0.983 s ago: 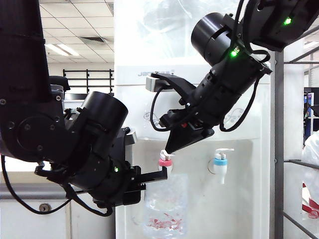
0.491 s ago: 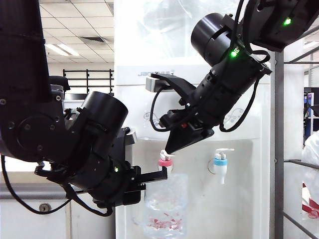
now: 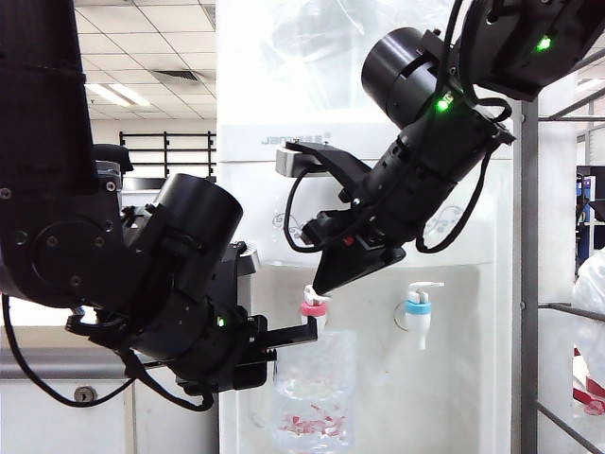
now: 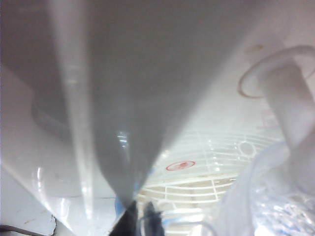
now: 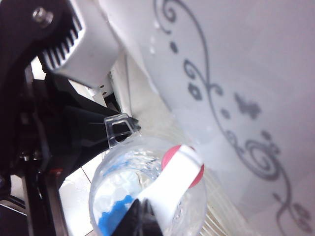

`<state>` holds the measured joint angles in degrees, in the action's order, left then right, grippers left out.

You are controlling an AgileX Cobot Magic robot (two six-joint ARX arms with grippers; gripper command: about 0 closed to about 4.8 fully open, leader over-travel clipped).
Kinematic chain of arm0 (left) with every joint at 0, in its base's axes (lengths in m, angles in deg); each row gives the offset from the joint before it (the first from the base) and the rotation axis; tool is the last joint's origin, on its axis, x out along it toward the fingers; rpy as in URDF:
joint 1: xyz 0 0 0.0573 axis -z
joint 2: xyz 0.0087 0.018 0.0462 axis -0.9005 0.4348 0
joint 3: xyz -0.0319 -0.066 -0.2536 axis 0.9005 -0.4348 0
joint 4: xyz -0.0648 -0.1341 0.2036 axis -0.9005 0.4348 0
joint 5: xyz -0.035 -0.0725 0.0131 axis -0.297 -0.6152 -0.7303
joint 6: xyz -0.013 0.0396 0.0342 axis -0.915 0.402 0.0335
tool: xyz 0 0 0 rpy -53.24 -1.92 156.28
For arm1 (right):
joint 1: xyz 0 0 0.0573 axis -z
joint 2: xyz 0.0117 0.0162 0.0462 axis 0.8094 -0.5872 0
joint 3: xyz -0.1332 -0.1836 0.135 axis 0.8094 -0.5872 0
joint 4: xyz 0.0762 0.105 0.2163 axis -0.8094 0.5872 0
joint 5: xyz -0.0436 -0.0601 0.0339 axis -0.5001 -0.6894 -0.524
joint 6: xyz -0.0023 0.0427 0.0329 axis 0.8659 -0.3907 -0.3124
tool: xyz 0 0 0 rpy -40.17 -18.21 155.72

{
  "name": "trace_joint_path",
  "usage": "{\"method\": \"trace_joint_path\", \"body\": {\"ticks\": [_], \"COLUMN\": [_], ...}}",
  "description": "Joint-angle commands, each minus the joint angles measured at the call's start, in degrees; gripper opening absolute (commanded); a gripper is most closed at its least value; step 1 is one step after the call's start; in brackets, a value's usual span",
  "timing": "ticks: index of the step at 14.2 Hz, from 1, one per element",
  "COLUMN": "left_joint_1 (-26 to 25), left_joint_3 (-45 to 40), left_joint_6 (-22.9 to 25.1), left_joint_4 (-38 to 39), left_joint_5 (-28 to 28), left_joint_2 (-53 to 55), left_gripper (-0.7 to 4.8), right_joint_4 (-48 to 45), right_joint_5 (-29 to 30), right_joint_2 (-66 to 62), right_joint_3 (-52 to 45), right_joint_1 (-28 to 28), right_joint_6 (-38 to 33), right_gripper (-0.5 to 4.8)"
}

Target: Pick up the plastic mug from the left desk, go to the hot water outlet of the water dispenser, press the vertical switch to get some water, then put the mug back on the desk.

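In the exterior view we see the left gripper [image 3: 301,333] clamped on the plastic mug [image 3: 314,392], holding it right under the hot water outlet [image 3: 313,309] of the water dispenser [image 3: 454,359], while the right gripper [image 3: 319,282], jaws pressed together, rests its tip on the vertical switch [image 3: 311,293]. The left wrist view is blurred; we make out the closed fingertips [image 4: 140,219] near the mug's clear wall [image 4: 275,196]. In the right wrist view the closed right gripper [image 5: 142,221] touches the white switch [image 5: 172,174] directly above the mug's open mouth [image 5: 123,187].

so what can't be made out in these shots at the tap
- Water level in the clear plastic mug: exterior view, glare on its wall.
- Left end effector: its grip on the mug is hidden by its own black body; left wrist view is blurred.
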<state>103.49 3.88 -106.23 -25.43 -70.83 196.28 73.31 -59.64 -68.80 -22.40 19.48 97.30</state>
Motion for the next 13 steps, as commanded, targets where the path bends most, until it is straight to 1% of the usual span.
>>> {"method": "trace_joint_path", "body": {"ticks": [1,13], "left_joint_1": [0.0,0.0], "left_joint_3": [0.3,0.3], "left_joint_6": [-0.4,-0.4], "left_joint_4": [-2.5,-2.5], "left_joint_5": [0.5,0.5], "left_joint_2": [-0.7,-0.7], "left_gripper": [-0.05,-0.05], "right_joint_4": [1.9,2.1], "right_joint_5": [0.0,0.0], "right_joint_2": [-0.5,-2.3], "right_joint_3": [-0.1,0.0], "right_joint_1": [0.0,0.0], "right_joint_6": [0.2,0.2], "right_gripper": [-0.01,-0.01]}}
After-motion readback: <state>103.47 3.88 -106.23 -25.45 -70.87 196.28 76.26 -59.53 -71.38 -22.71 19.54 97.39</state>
